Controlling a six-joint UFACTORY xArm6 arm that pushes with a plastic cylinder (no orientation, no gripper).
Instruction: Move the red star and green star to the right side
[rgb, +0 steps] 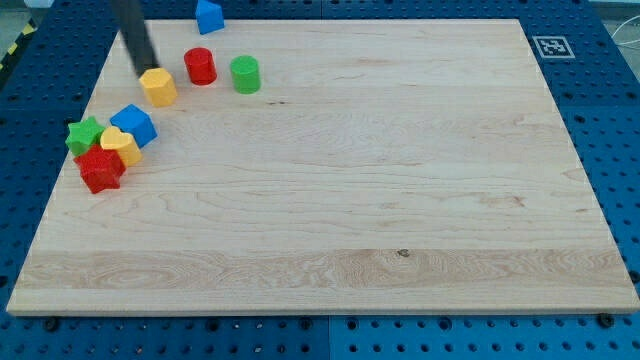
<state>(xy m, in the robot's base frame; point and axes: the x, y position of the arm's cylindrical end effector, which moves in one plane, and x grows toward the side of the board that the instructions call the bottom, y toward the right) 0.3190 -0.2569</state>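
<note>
The red star (100, 169) lies near the board's left edge, touching the yellow heart (121, 146) above it. The green star (84, 134) sits just above and left of the red star, beside the yellow heart. A blue block (134, 124) touches the heart's upper right. My tip (146, 73) is at the upper left, touching the top left of the yellow hexagon (158, 87). The tip is well above the two stars and apart from them.
A red cylinder (200, 66) and a green cylinder (245, 74) stand right of the yellow hexagon. A blue block (209, 17) sits at the board's top edge. The wooden board (380, 180) lies on a blue pegboard table, with a marker tag (551, 46) at its top right corner.
</note>
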